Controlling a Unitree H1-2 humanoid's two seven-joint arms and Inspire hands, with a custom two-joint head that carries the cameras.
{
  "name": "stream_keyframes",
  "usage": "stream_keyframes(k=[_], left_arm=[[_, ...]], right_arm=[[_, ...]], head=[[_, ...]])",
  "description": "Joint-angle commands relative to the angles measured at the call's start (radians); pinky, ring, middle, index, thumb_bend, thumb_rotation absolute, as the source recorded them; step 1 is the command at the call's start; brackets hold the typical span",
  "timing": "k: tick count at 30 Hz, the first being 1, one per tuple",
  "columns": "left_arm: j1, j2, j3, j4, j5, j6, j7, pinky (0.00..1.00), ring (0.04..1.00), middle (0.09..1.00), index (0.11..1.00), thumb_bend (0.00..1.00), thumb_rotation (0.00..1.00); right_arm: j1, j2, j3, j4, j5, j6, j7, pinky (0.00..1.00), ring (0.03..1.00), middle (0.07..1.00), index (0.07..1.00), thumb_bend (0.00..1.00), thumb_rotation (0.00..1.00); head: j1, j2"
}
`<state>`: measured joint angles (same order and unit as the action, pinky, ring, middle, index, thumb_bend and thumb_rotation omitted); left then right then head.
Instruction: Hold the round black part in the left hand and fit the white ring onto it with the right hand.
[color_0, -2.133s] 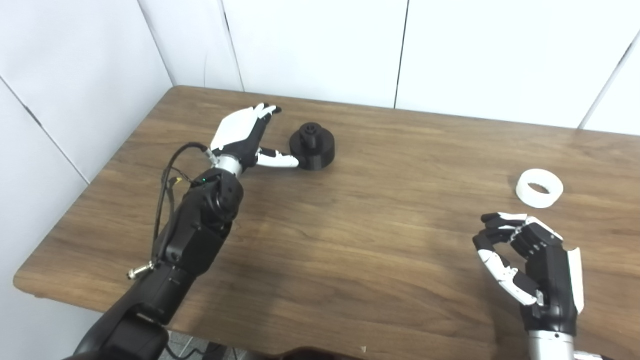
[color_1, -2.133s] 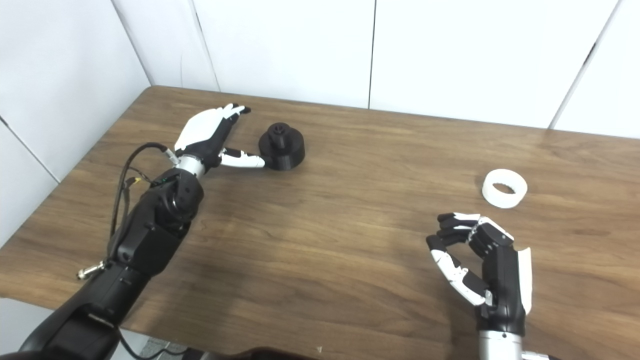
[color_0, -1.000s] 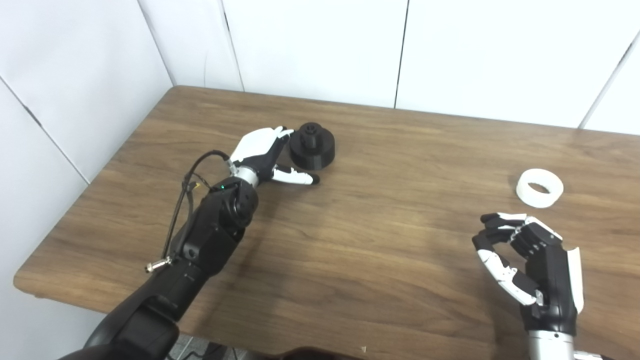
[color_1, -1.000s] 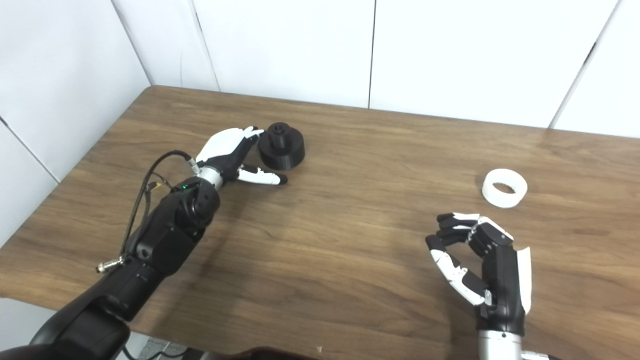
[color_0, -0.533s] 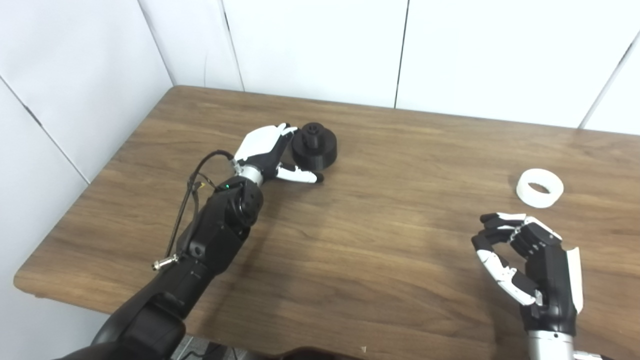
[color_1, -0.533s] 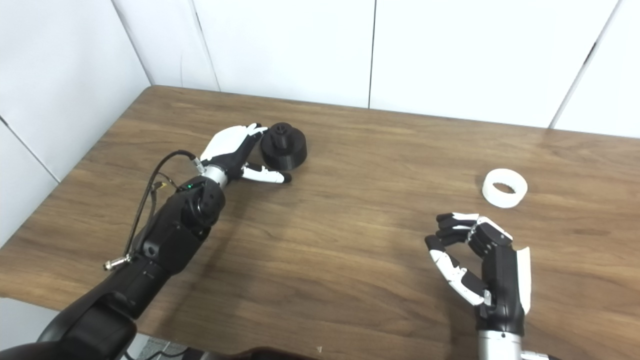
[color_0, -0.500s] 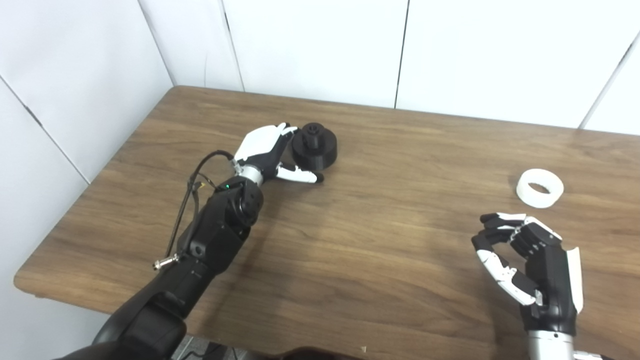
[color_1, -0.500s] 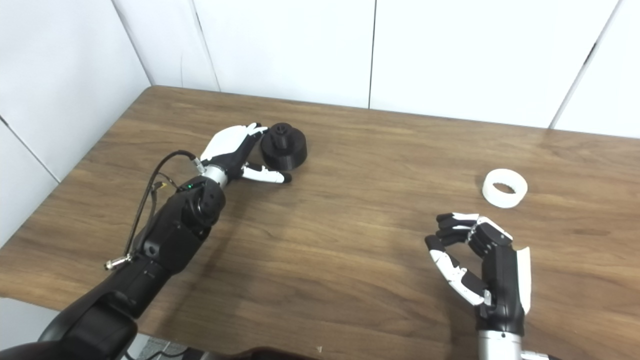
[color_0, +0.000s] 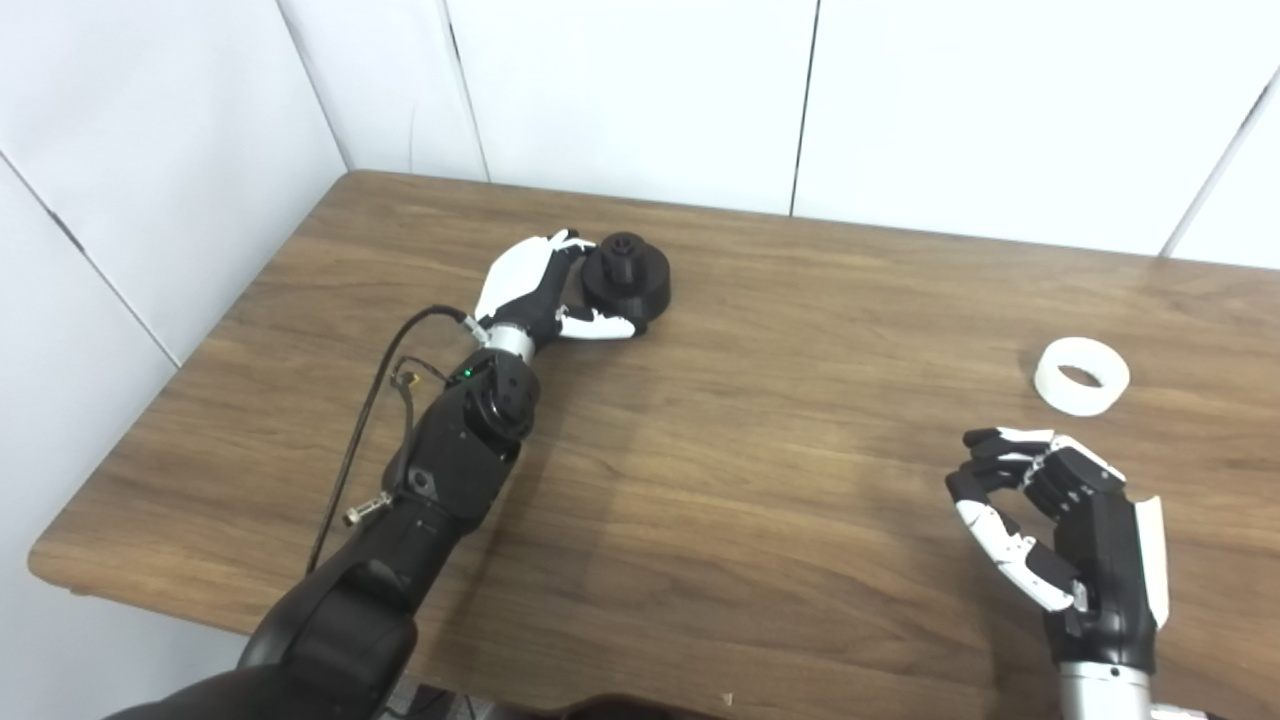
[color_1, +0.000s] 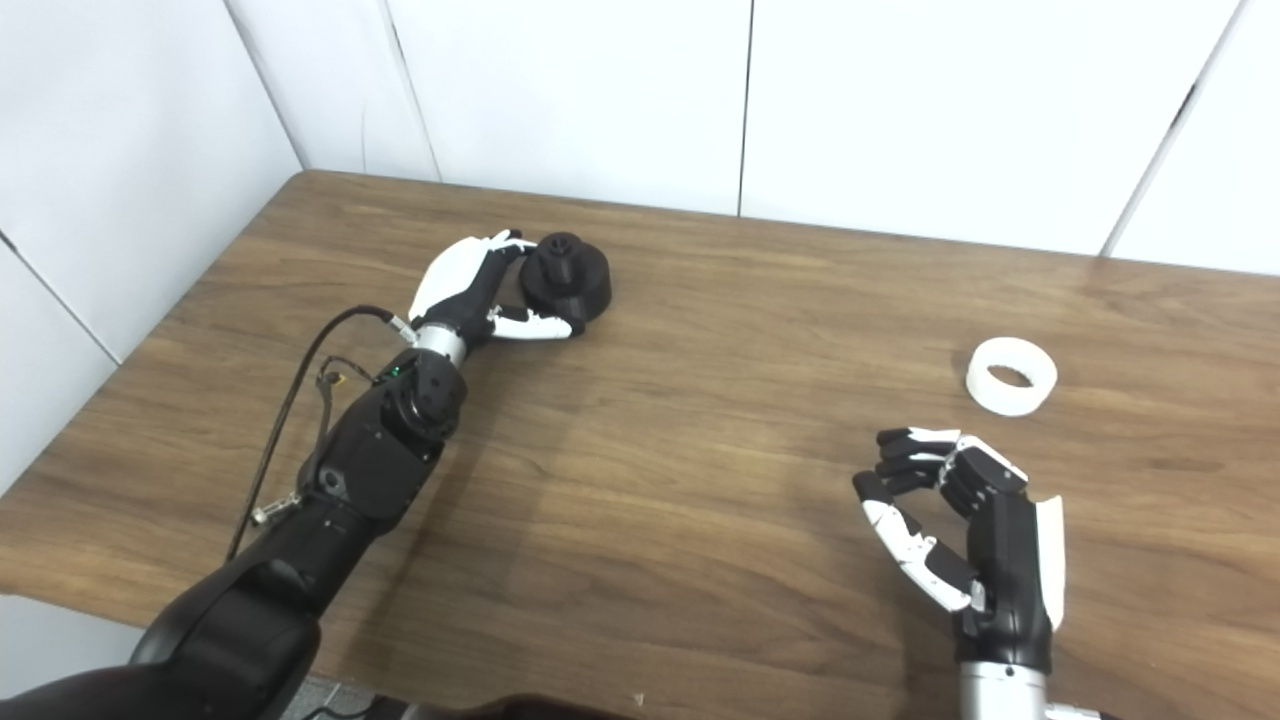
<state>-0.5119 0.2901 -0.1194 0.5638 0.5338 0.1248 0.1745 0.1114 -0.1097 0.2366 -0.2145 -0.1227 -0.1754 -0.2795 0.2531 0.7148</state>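
I am reaching my left hand (color_0: 535, 290) across the far left part of the desk (color_0: 700, 480) to the round black part (color_0: 627, 283). My fingers (color_0: 553, 252) are lying along its far left side and my thumb (color_0: 597, 324) is stretching along its near side, so the part is sitting between them. The fingers look as if they are touching its wall, but I cannot tell whether I am truly grasping it or only cupping it. The part is standing on the desk with its small raised hub pointing up, and it looks tipped a little toward my hand.

My right hand (color_1: 975, 540) is hovering near the front right edge of the desk, palm turned inward and wrist low. Its fingers are curling loosely toward the thumb with a clear gap between them, and it is holding nothing.

The white ring (color_1: 1011, 376) is lying flat on the desk, hole facing up, beyond my right hand and a little to its right. It is near that hand but apart from it, and well apart from the black part on the other side of the desk.
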Motion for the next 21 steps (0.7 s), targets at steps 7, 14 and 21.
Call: stream_keyframes(k=[7, 14, 21], left_arm=[[-0.063, -0.013, 0.007, 0.049, -0.045, -0.063, 0.053, 0.88, 0.944, 0.927, 0.674, 0.88, 0.26], [-0.056, -0.01, -0.003, 0.054, -0.051, -0.073, 0.053, 0.9, 0.946, 0.923, 0.658, 0.88, 0.26], [-0.02, -0.005, -0.021, -0.017, -0.046, -0.045, 0.012, 0.9, 0.964, 0.929, 0.646, 0.88, 0.25]], right_arm=[[0.054, 0.091, -0.02, -0.032, -0.006, -0.011, -0.006, 0.43, 0.513, 0.597, 0.497, 0.51, 0.16], [0.053, 0.092, -0.022, -0.035, 0.003, -0.006, -0.002, 0.43, 0.513, 0.598, 0.497, 0.51, 0.16], [0.049, 0.09, -0.023, -0.033, -0.013, -0.003, -0.004, 0.44, 0.514, 0.599, 0.497, 0.51, 0.16]], head=[[-0.001, 0.004], [-0.003, 0.004], [-0.002, 0.005]])
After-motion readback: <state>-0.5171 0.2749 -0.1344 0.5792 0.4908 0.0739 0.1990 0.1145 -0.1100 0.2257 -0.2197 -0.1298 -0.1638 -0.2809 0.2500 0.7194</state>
